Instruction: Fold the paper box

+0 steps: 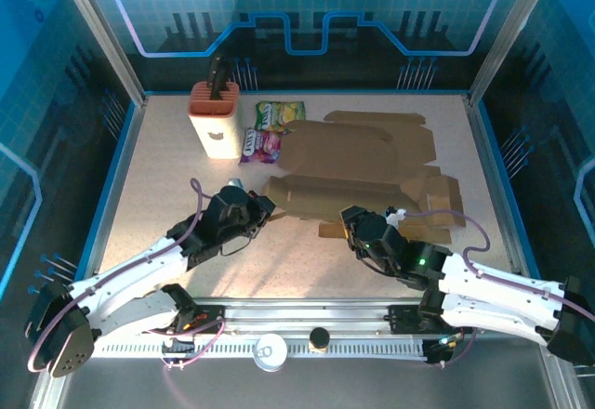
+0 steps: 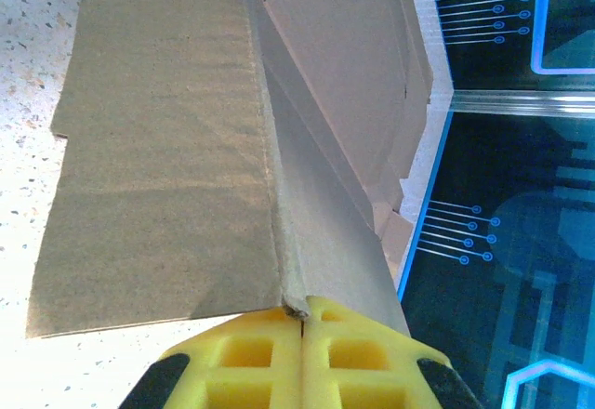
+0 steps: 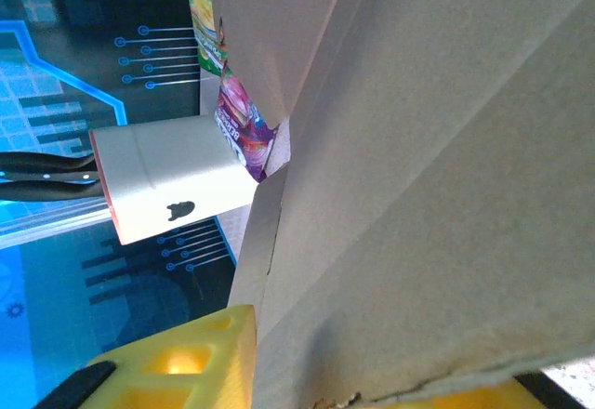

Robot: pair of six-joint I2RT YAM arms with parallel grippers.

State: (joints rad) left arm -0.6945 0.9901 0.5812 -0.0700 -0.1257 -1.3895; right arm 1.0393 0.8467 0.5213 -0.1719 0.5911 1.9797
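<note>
A speckled beige table (image 1: 158,232) with a blue edge is seen, and an unfolded cardboard box (image 1: 358,158) is spread across its middle and right part. Toward the far left a white holder (image 1: 216,125) with an orange top is stood upright, with black handles sticking out of it. Just right of the holder two snack packets are laid: a green-and-yellow packet (image 1: 280,112) farther back and a purple packet (image 1: 261,146) nearer, right at the box's left edge.
</note>
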